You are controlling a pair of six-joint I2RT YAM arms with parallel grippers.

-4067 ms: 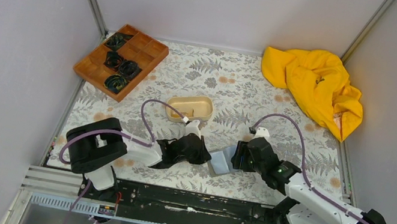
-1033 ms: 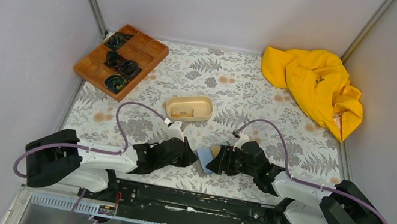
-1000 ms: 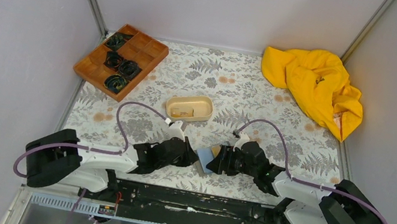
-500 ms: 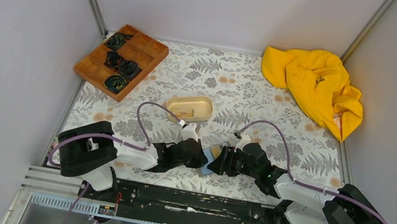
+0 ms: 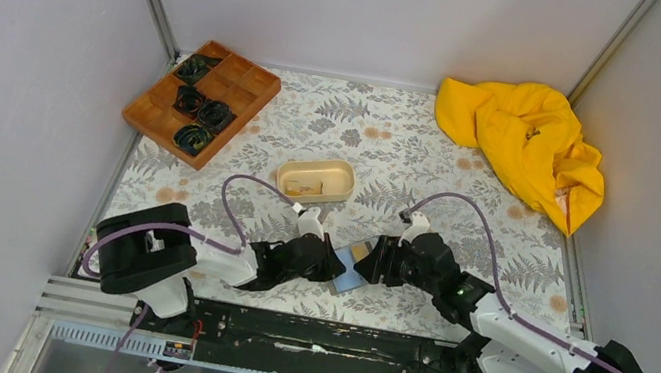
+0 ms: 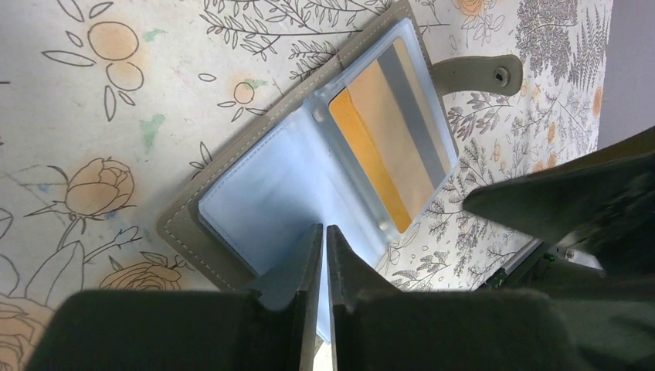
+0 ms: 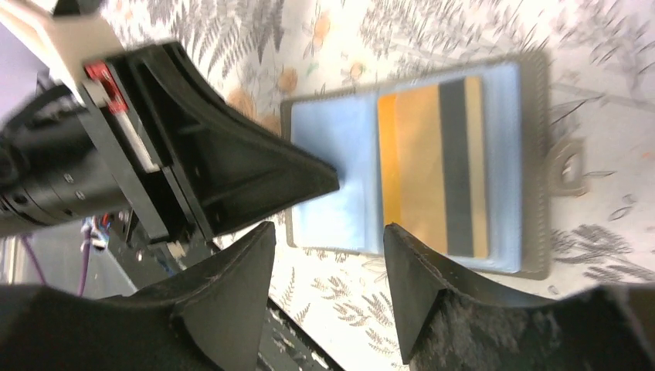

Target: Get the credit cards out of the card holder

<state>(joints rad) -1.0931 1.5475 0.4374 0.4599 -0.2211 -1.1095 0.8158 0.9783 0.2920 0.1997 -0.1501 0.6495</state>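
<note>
The card holder (image 6: pixel 179 226) lies open on the flowered table, dark grey outside, pale blue inside, its snap strap (image 6: pixel 475 73) stretched out. One credit card (image 6: pixel 390 147), striped orange, tan and grey, sits under a clear sleeve in one half and also shows in the right wrist view (image 7: pixel 432 178). My left gripper (image 6: pixel 318 229) is shut, with its tips on the blue page of the other half (image 7: pixel 332 182). My right gripper (image 7: pixel 328 229) hangs open just over the holder's edge (image 7: pixel 402 259), gripping nothing. From above, the holder (image 5: pixel 354 264) lies between the left gripper (image 5: pixel 330 266) and the right gripper (image 5: pixel 373 258).
A beige oval tray (image 5: pixel 315 180) stands just beyond the grippers. A brown compartment tray (image 5: pixel 202 101) with dark coiled items sits at the far left, and a yellow cloth (image 5: pixel 525 148) is bunched at the far right. The black rail (image 5: pixel 312 331) runs along the near edge.
The right gripper has drawn back slightly to the right and away, uncovering the open holder. The left arm's base link swung inward while its tips stayed on the holder.
</note>
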